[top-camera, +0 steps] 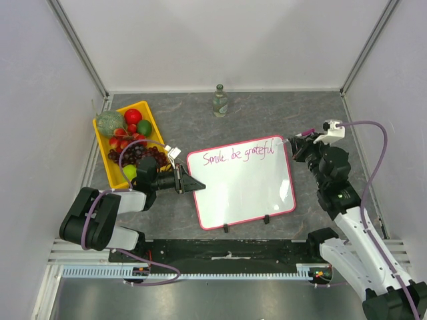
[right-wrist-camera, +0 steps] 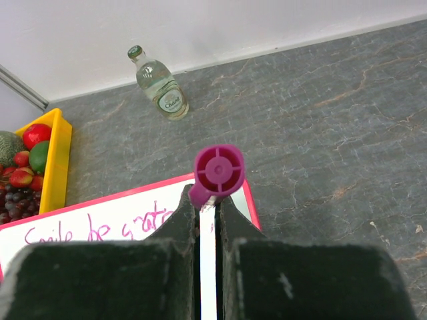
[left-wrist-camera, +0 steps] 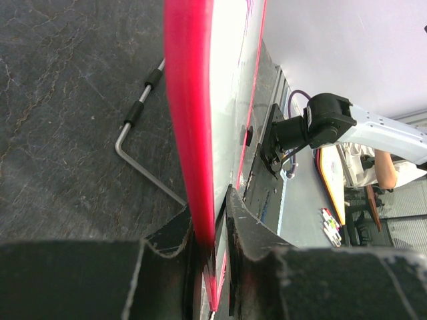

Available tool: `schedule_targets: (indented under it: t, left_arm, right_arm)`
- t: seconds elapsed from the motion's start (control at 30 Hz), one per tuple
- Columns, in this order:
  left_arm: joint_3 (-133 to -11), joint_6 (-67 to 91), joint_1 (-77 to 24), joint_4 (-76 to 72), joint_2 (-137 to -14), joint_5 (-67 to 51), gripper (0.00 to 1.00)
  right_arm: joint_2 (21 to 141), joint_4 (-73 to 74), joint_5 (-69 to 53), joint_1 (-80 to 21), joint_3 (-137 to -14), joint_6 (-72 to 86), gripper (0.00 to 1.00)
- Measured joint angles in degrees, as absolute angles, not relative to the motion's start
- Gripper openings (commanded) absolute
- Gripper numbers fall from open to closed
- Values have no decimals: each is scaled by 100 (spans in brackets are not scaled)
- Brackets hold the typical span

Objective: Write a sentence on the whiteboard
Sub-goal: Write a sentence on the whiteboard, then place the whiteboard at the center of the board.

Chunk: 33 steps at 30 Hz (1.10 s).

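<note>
Whiteboard (top-camera: 247,190): large flat white rectangular board, rounded corners, thin pink-red rim, 2 small black clips on its near edge. It sits mid-table on the dark grey stone-look tabletop (top-camera: 320,107), slightly skewed, between the 2 arms. Sentence (top-camera: 239,155): 1 line of thin magenta cursive along the far edge, reads "Smile. be grateful".

Left gripper (left-wrist-camera: 212,267): jaws nearly closed, pinching the board's left rim edge-on. Right gripper (right-wrist-camera: 207,207): clamped tight on a slim magenta-ended marker (right-wrist-camera: 219,170), over the board's far right corner. I cannot tell whether the tip touches the surface.

Judgement: the board looks light, stiff and glossy, so it is likely slippery and prone to slide under pen pressure. The best hold is the rim, away from the writing, since fresh ink probably smears. The text appears complete.

Nearby: yellow plastic tray (top-camera: 102,150) of fruit to the left, green glass bottle (top-camera: 219,101) by the far wall.
</note>
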<state>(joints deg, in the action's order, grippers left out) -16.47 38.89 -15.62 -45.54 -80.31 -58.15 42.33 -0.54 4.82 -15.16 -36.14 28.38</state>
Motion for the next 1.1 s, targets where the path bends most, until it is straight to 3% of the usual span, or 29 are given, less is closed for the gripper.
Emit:
schedule_targets:
  t: [0.57, 1.1]
  left_arm:
    - [-1647, 3887, -1562, -4552, -8029, -5815, 5]
    - [-1347, 3485, -1621, -4134, -7391, -5371, 57]
  right_arm:
    - [4091, 95, 290, -1514, -3614, 2961, 0]
    - [3741, 598, -563, -1514, -3481, 3190, 0]
